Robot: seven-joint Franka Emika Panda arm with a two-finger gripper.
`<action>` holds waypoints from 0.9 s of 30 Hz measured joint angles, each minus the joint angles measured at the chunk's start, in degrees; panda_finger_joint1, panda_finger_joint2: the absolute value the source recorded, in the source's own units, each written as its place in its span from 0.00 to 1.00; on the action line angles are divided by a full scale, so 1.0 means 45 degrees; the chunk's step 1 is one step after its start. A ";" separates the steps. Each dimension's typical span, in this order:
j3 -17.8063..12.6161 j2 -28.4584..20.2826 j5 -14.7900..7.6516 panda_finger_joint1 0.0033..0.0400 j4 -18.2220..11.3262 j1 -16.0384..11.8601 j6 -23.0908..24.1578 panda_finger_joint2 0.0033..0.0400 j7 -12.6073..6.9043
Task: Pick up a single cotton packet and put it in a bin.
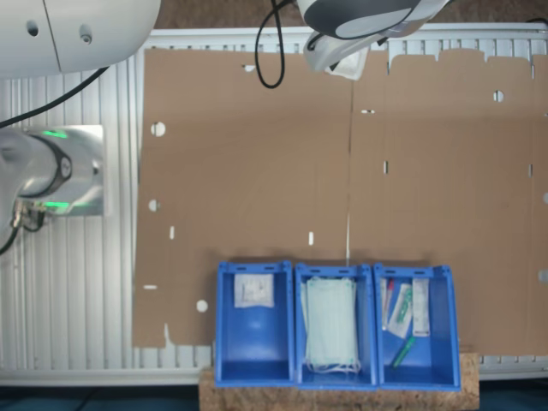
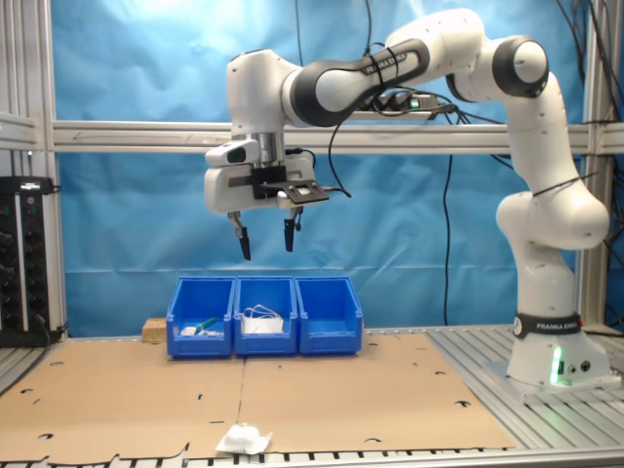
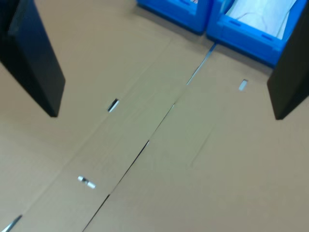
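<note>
A small white cotton packet point(image 2: 244, 439) lies on the brown cardboard point(image 2: 292, 390) near its front edge in the second exterior view. In the first exterior view the cotton packet point(image 1: 347, 65) peeks out from under the arm at the top. Another white packet point(image 1: 253, 291) lies inside the bin point(image 1: 253, 342) at the first exterior view's left. Three blue bins point(image 2: 265, 314) stand in a row at the far side of the cardboard. My gripper point(image 2: 264, 239) hangs high above the cardboard, open and empty. In the wrist view its dark fingers point(image 3: 34, 63) stand wide apart over bare cardboard.
The middle bin holds pale green face masks point(image 1: 331, 324), and the bin point(image 1: 415, 342) at the first exterior view's right holds several small items. A cork block point(image 1: 342, 398) lies under the bins. The robot base point(image 2: 551, 361) stands beside the cardboard. A black box point(image 2: 24, 258) is mounted on the frame.
</note>
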 joint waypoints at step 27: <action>0.0049 0.1139 0.0445 1.00 0.0387 0.1297 0.0797 1.00 0.0000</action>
